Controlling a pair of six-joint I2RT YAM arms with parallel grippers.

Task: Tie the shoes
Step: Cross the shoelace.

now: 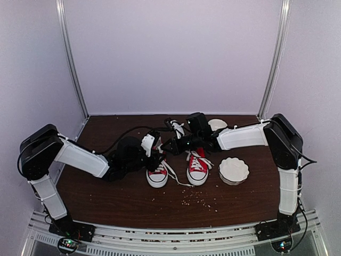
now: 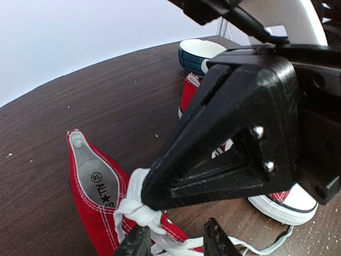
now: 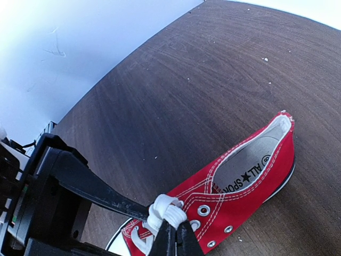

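Note:
Two red sneakers with white toe caps stand side by side mid-table, the left shoe (image 1: 157,174) and the right shoe (image 1: 198,168). Both grippers meet over the left shoe (image 3: 250,176). My right gripper (image 3: 175,228) is shut on a bunched loop of white lace (image 3: 169,207) above the eyelets. In the left wrist view its black body fills the middle, and its tip pinches the lace (image 2: 134,209). My left gripper (image 2: 177,228) sits just below, fingers apart and straddling the lace strands over the left shoe (image 2: 88,194). A loose lace end (image 1: 178,178) trails between the shoes.
A white scalloped dish (image 1: 234,170) sits right of the shoes. A small bowl (image 1: 217,125) stands at the back behind the right arm, seen blue-sided in the left wrist view (image 2: 198,54). Crumbs (image 1: 200,198) are scattered in front of the shoes.

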